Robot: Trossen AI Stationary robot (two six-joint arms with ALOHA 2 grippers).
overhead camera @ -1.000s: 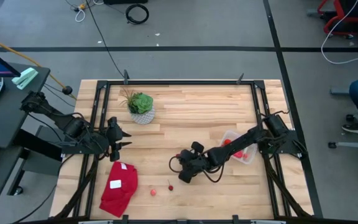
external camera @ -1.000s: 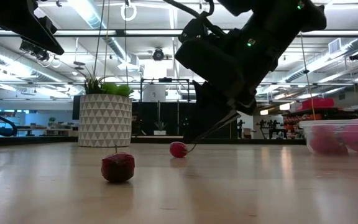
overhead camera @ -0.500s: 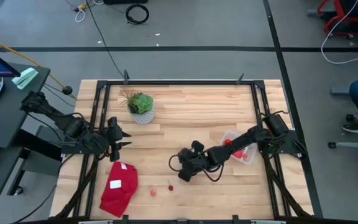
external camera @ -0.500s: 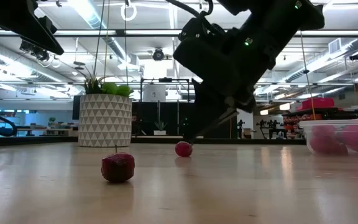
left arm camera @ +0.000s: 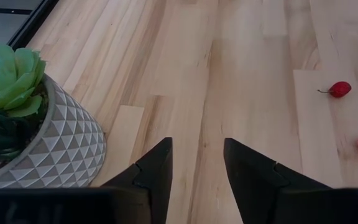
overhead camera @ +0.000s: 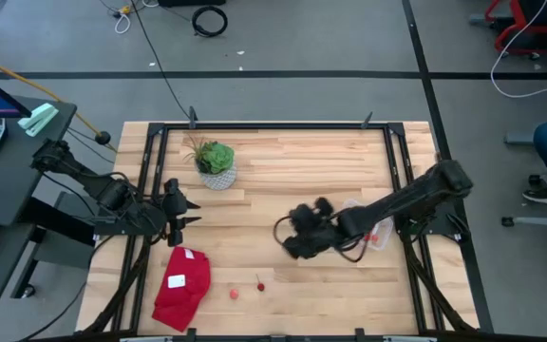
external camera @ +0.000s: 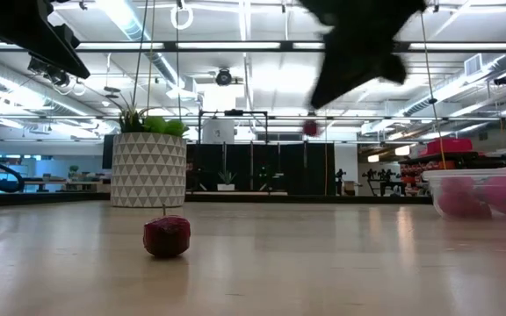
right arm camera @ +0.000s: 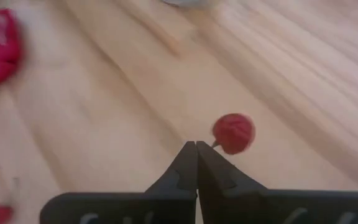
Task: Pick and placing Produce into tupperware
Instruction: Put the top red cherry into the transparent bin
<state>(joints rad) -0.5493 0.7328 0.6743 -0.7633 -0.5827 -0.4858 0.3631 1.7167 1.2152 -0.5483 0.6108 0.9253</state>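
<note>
Step in hand: carry phase of one pick. Right gripper (right arm camera: 196,144) has its fingers pressed together, and the red berry (right arm camera: 234,133) sits right against the tips, apparently pinched by its thin stem rather than by the body. In the low view the berry (external camera: 310,128) hangs well above the wooden table (overhead camera: 283,180), under the blurred arm. The tupperware (overhead camera: 381,237) sits toward the right side of the table, partly covered by the right arm from above; the low view shows the box (external camera: 477,191) already holding several pink pieces. Left gripper (left arm camera: 197,163) waits at the left edge near the plant pot (left arm camera: 55,146), fingers spread, holding nothing. Still loose on the table: a cherry (overhead camera: 259,283) and a pink piece (overhead camera: 235,294), both near the red cloth (overhead camera: 180,283). Judgement: next move calls for swinging the berry back over the box opening and releasing low. A stem grip looks slight, so a fast swing could shake the berry free short of the box.
</note>
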